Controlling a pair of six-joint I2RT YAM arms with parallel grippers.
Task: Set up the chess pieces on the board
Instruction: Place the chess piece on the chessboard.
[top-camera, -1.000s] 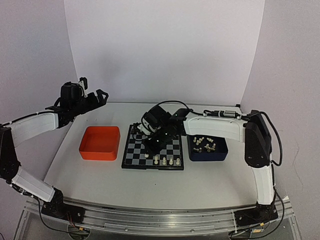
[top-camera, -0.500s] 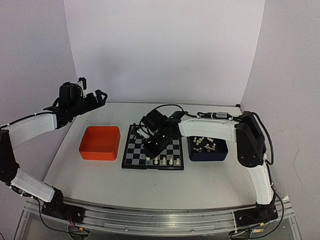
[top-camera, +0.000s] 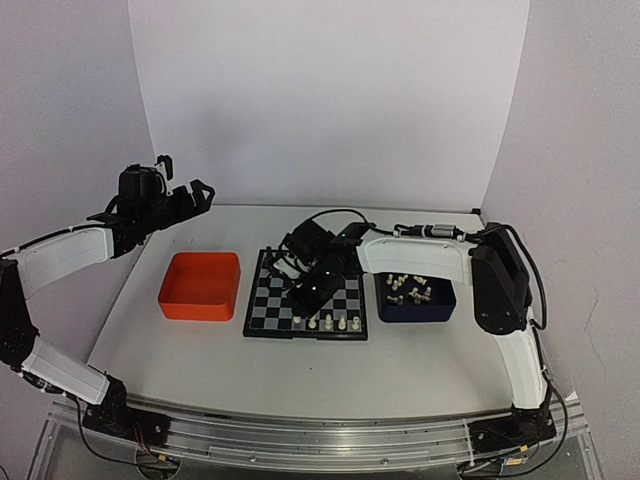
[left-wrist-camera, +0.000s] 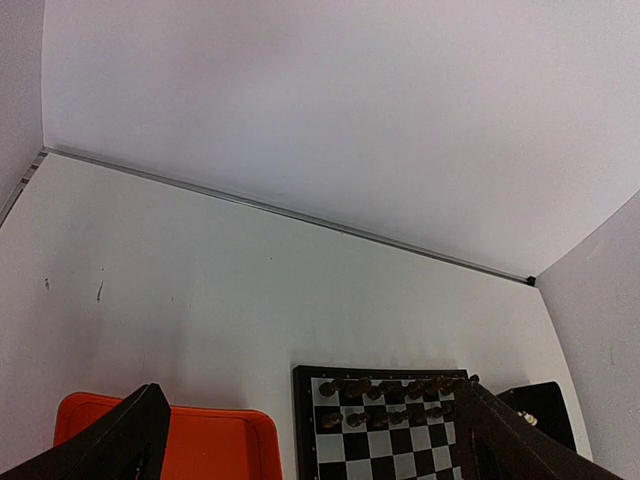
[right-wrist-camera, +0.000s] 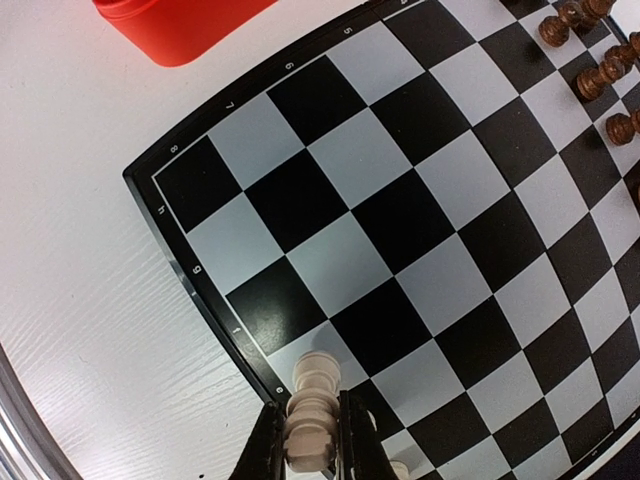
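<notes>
1. Over the last second the right arm folds in slightly, and the right gripper (top-camera: 303, 297) sinks low over the near part of the board (top-camera: 265, 300).
2. Its fingers are clamped on one upright cream piece (right-wrist-camera: 312, 420), poised over the middle of the near row. I cannot tell whether it touches.
3. Four placed cream pieces (top-camera: 335, 322) stand unmoved along the near row, and spare pieces (top-camera: 410, 288) wait in the dark blue tray (top-camera: 415, 315) on the right.
4. The left gripper (top-camera: 195, 193) has not moved; it is raised far left, spread wide and empty.
5. A release looks imminent, but most of the setup remains.
</notes>
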